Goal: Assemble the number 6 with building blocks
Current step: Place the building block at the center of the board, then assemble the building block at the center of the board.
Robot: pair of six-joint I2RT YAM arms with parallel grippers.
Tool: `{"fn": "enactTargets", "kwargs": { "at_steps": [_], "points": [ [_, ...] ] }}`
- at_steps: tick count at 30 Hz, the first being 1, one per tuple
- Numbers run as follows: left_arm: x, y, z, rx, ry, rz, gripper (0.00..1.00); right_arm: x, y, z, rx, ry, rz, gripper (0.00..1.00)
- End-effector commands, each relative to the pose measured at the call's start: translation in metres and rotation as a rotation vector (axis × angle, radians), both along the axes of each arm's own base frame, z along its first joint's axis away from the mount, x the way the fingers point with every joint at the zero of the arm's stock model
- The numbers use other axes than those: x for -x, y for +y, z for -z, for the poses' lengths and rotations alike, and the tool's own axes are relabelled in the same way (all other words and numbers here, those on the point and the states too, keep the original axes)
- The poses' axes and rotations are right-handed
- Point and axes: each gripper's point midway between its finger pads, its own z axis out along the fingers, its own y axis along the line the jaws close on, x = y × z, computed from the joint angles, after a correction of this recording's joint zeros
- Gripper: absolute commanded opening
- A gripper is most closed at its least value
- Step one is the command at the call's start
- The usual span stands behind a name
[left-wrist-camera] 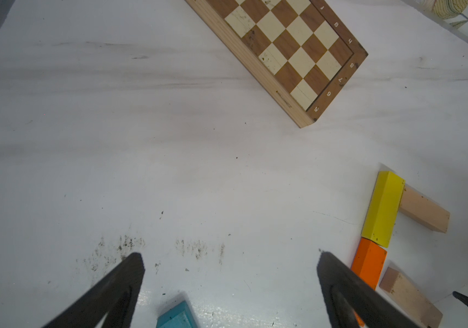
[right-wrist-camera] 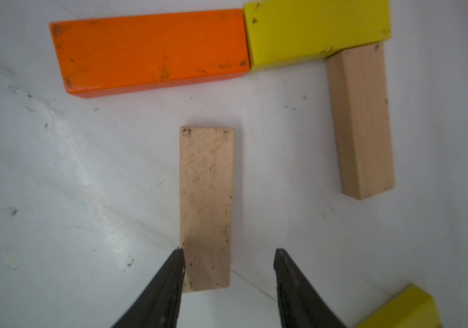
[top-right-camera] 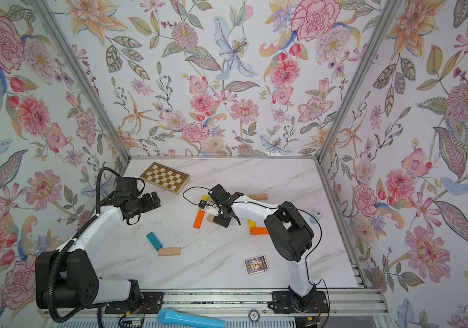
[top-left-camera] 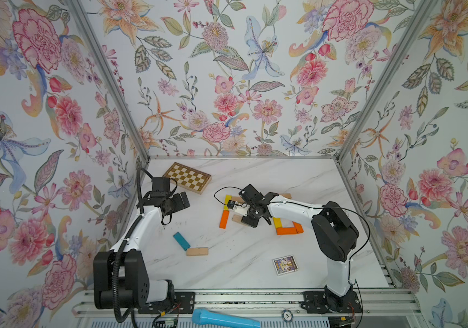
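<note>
One picture card (top-left-camera: 284, 265) lies nearest the arm bases, flat on the marble table (top-left-camera: 241, 278). Slightly farther and to the left, a teal block (top-left-camera: 181, 241) lies slanted, its near end just beside a loose beige block (top-left-camera: 197, 251).

Mid-table sits the part-built number 6 (top-right-camera: 198, 219). Apart from it, to the right, is a yellow-and-orange corner (top-left-camera: 289, 230), partly hidden by the right arm (top-left-camera: 292, 208). The right gripper (right-wrist-camera: 230, 251) hangs low over a middle beige plank (right-wrist-camera: 206, 204) that lies flat. Its fingers are parted, one tip at the plank's edge and the other clear of it. To the left, an orange plank (right-wrist-camera: 150, 51) and a yellow plank (right-wrist-camera: 316, 31) run end to end. A top beige plank (right-wrist-camera: 362, 122) branches square off the yellow one.

The left gripper (left-wrist-camera: 230, 255) hovers spread wide, holding nothing. Farther back lie a far beige block (top-right-camera: 259, 196) and the chequered board (top-left-camera: 187, 177).
</note>
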Motion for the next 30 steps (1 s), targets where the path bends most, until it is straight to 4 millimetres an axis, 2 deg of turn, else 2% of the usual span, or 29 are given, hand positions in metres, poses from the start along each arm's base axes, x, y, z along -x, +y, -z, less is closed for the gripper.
{"fn": "enactTargets", "kwargs": {
  "at_steps": [1,4,6,10,14,18,20,23,28,30],
  "points": [
    [0.003,-0.009,-0.001,-0.019,-0.003,0.061,0.99,-0.015,0.002,-0.066,-0.122,-0.085,0.064,0.54],
    [0.006,-0.017,-0.005,-0.033,-0.021,0.095,0.99,-0.02,-0.001,-0.105,-0.266,-0.119,0.156,0.55],
    [0.006,-0.023,-0.006,-0.035,-0.023,0.115,0.99,-0.024,-0.006,-0.123,-0.354,-0.159,0.244,0.56],
    [0.004,-0.027,-0.008,-0.028,-0.029,0.131,0.99,-0.027,-0.015,-0.142,-0.562,-0.171,0.472,0.58],
    [0.003,-0.031,-0.012,-0.01,-0.048,0.139,0.99,-0.023,-0.036,-0.131,-0.737,-0.147,0.734,0.65],
    [0.005,-0.037,-0.014,-0.019,-0.068,0.16,0.99,-0.018,-0.063,-0.1,-0.801,-0.111,1.055,0.66],
    [0.007,-0.039,-0.013,-0.024,-0.067,0.169,0.99,-0.012,-0.069,-0.082,-0.808,-0.069,1.173,0.66],
    [0.009,-0.047,-0.017,-0.038,-0.078,0.196,0.99,-0.001,-0.064,-0.059,-0.804,-0.007,1.269,0.66],
    [0.01,-0.05,-0.02,-0.05,-0.085,0.209,0.99,0.013,-0.048,-0.04,-0.754,0.048,1.317,0.65],
    [0.009,-0.045,-0.021,-0.065,-0.084,0.181,0.99,0.017,-0.044,-0.035,-0.75,0.072,1.343,0.64]
  ]
}}
